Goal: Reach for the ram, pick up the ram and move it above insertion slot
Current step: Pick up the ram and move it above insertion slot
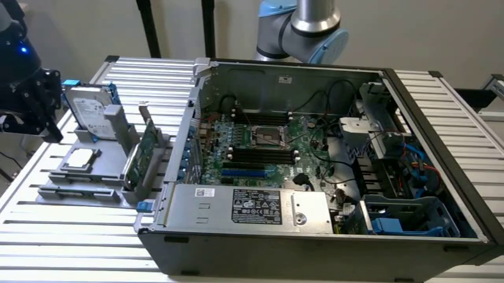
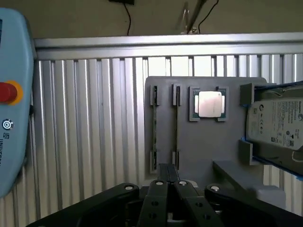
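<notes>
Wrist view: black gripper (image 2: 169,169) has its fingers pressed together, holding nothing, by the near end of the grey slotted holder (image 2: 203,151). The thin green ram stick (image 2: 155,127) stands on edge in a holder slot. Its long axis runs near-to-far, one end toward the gripper.

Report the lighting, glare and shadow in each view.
Exterior view: light glares off the slatted table toward that view's left, while inside the computer case the motherboard lies in dimmer light. Wrist view: the rail along the table's edge shines bright, the processor looks washed out, and the gripper is dark.
</notes>
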You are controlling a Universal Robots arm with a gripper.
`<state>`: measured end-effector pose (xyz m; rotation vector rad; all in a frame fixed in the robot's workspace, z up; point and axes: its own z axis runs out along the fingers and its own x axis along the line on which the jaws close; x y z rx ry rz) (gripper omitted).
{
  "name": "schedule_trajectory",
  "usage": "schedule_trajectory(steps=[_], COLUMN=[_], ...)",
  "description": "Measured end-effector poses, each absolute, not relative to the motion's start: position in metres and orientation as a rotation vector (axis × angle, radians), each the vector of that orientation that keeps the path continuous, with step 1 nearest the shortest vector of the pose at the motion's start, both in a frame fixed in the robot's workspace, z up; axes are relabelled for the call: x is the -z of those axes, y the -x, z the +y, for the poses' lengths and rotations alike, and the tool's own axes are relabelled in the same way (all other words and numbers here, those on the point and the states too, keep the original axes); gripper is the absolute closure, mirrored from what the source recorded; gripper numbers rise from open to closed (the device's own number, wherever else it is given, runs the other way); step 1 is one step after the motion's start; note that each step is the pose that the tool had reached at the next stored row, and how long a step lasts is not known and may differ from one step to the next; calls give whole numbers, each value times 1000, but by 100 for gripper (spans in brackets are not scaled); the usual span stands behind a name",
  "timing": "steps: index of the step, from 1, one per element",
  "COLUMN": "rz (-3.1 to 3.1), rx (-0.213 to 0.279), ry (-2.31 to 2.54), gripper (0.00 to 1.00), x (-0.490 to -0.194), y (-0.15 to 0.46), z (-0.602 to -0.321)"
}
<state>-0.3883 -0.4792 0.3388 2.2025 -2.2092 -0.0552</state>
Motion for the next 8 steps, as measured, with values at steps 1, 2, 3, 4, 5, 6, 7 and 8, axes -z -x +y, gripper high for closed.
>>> schedule_trajectory(steps=[1, 2, 3, 4, 5, 6, 7, 8], rz=[-2191, -2174, -2159, -2149, -2142, -2137, -2135, -2135], rx=[57, 59, 61, 64, 66, 67, 67, 67], ry=[-2223, -2242, -2257, -2270, -2280, -2286, -2288, -2288], gripper=[89, 89, 89, 89, 89, 89, 89, 89], x=[-338, -337, -337, -336, -336, -335, -335, -335], y=[388, 388, 388, 389, 389, 390, 392, 394], z=[-479, -479, -479, -479, -479, -479, -479, -479])
